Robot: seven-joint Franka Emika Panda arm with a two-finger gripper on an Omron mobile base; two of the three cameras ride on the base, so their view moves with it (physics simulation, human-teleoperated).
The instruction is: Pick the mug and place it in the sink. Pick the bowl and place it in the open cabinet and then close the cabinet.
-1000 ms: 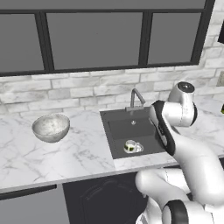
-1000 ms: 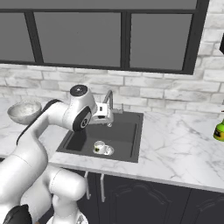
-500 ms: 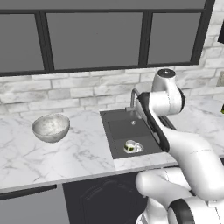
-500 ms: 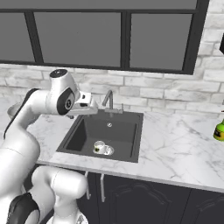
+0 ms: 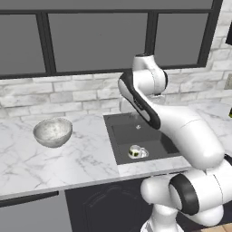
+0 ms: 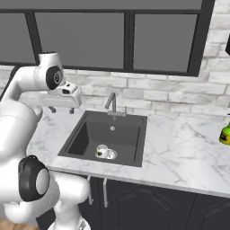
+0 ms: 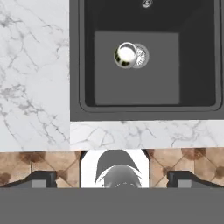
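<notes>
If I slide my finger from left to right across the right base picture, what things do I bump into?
Gripper → faucet and mug down in the sink → green bottle at the far right edge.

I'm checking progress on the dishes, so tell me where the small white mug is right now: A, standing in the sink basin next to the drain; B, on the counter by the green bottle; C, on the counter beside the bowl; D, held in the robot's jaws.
A. The mug stands on the floor of the sink right beside the drain, while the bowl sits alone on the counter.
</notes>
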